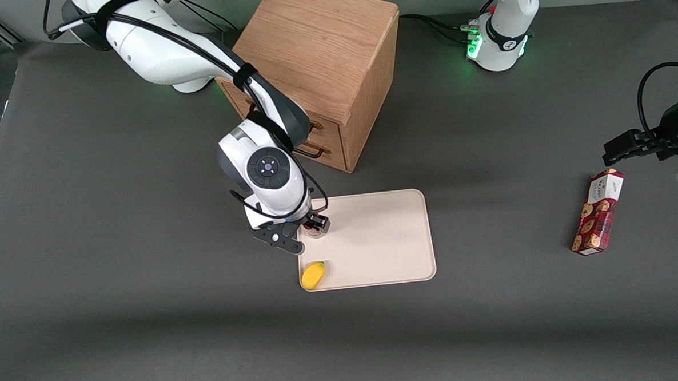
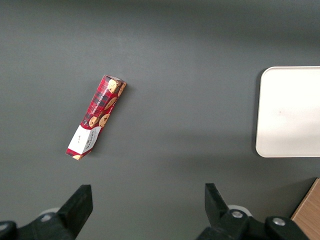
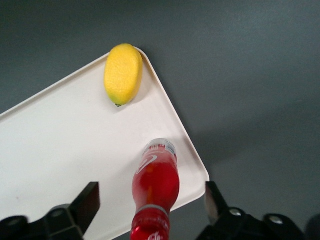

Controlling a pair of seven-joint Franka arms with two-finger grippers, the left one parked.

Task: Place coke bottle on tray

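The coke bottle (image 3: 155, 180) stands upright on the pale beige tray (image 3: 60, 140), close to the tray corner toward the working arm's end. My right gripper (image 3: 151, 202) hangs directly above it, open. Its two black fingers (image 3: 90, 200) are spread wide on either side of the bottle's neck and do not touch it. In the front view the gripper (image 1: 312, 223) covers most of the bottle (image 1: 315, 230), which sits at the edge of the tray (image 1: 375, 240).
A small yellow fruit (image 1: 313, 274) lies on the tray corner nearest the front camera. The wooden drawer cabinet (image 1: 322, 71) stands farther from the camera than the tray. A red cookie box (image 1: 597, 210) lies toward the parked arm's end.
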